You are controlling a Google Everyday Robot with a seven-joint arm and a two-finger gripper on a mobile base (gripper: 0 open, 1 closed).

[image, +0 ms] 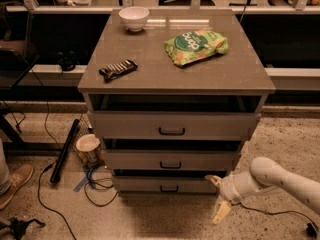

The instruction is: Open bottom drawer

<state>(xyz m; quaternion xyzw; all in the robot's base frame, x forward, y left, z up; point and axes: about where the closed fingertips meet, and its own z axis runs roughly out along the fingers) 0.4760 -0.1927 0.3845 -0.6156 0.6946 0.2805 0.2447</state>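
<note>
The bottom drawer [150, 185] is the lowest of three grey-beige fronts in the cabinet, with a small black bar handle [169, 188]. It sits flush with the cabinet front. My gripper [216, 198] hangs low at the drawer's right end, just in front of the cabinet's lower right corner, on a white arm coming in from the right. One cream finger [220, 212] points down toward the floor and the other [213, 179] sits by the drawer's right edge, so the gripper is open with nothing in it. It is well right of the handle.
On the cabinet top [220, 74] lie a white bowl [134, 18], a green chip bag [195, 46] and a dark snack bar [118, 69]. A paper cup [88, 149], a black tube [64, 151] and cables [95, 184] lie on the floor at left. A shoe [14, 182] is at far left.
</note>
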